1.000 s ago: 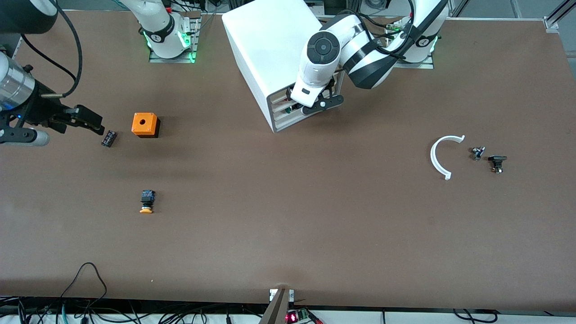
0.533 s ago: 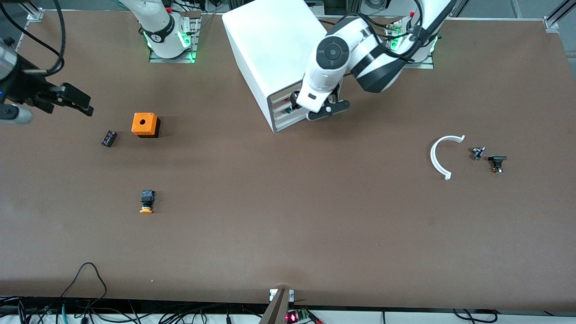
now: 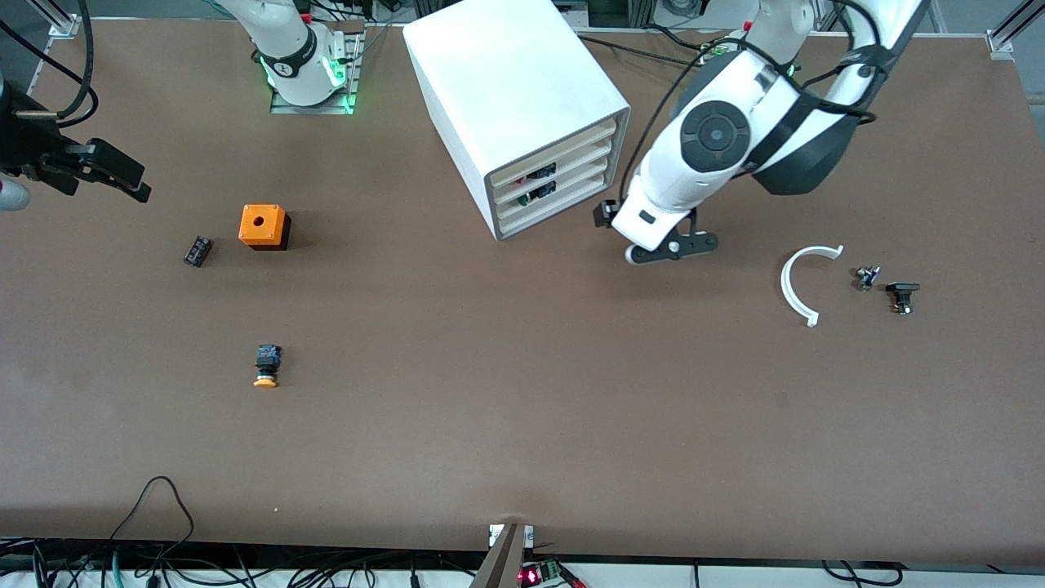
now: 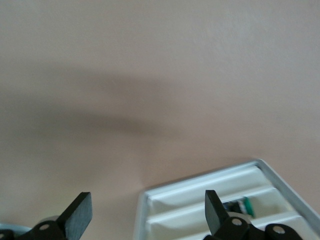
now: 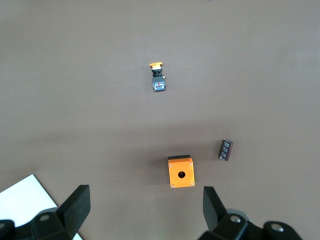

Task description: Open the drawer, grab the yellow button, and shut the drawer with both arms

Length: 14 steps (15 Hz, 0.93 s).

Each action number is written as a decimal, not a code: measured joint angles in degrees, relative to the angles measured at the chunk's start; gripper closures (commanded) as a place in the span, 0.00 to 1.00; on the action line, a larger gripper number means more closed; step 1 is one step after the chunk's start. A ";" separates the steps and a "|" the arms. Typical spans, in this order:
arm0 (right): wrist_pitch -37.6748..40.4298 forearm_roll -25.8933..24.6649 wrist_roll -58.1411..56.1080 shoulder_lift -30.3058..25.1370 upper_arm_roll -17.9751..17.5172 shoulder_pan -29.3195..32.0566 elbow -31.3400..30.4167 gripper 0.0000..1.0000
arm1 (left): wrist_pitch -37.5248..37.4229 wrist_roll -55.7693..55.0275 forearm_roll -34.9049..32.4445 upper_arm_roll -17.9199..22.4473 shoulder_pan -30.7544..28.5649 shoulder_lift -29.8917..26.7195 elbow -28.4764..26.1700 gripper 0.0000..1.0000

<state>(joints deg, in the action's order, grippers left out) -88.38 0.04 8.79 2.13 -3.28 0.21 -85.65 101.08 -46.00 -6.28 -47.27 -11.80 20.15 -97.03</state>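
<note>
**Shelves open, button on the table: picking up small parts is what remains**

The big white box cabinet (image 3: 522,106) stands near the robots' bases, its four shallow shelves open at its front, small parts on some of them; the uppermost shelf looks empty. The large white left arm (image 3: 718,139) hangs over bare brown tabletop (image 3: 522,425) beside the cabinet's front, toward the left arm's end of the table. Its black two-finger left gripper (image 4: 145,215) has its fingers spread wide and carries nothing. The right gripper (image 5: 145,210) hovers high near the right arm's end of the table, fingers equally wide and empty.

The small black push button with the orange-yellow mushroom cap (image 3: 266,367) lies on its side on the table, nearer the front camera than the orange cube with a round hole (image 3: 263,226).

By this layout the task seems not yet done. To finish well, the left arm should go on to the small parts beside the white curved piece.
</note>
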 measured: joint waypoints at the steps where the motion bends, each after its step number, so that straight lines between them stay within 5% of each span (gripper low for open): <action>1: -0.57 0.00 0.00 0.43 0.00 -0.11 0.34 0.00 | -1.95 2.98 -1.09 0.00 -1.08 -0.10 1.13 0.01; 10: -1.20 0.00 -0.19 1.36 0.35 -0.34 0.96 0.00 | -13.27 23.40 -2.87 0.22 -9.44 -1.58 10.71 0.01; 12: -0.89 0.00 -0.20 1.40 0.39 -0.34 0.96 0.00 | -14.32 28.38 -2.87 3.58 -9.31 -2.97 11.57 0.00; 14: -0.87 0.00 -0.22 1.42 0.40 -0.33 0.96 0.00 | -14.74 34.88 -2.20 11.30 -6.27 -5.08 11.51 0.00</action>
<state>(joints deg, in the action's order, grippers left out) -89.25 0.03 8.56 3.55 -2.88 -0.12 -84.69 86.34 -11.12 -8.47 -35.97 -18.07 15.08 -85.52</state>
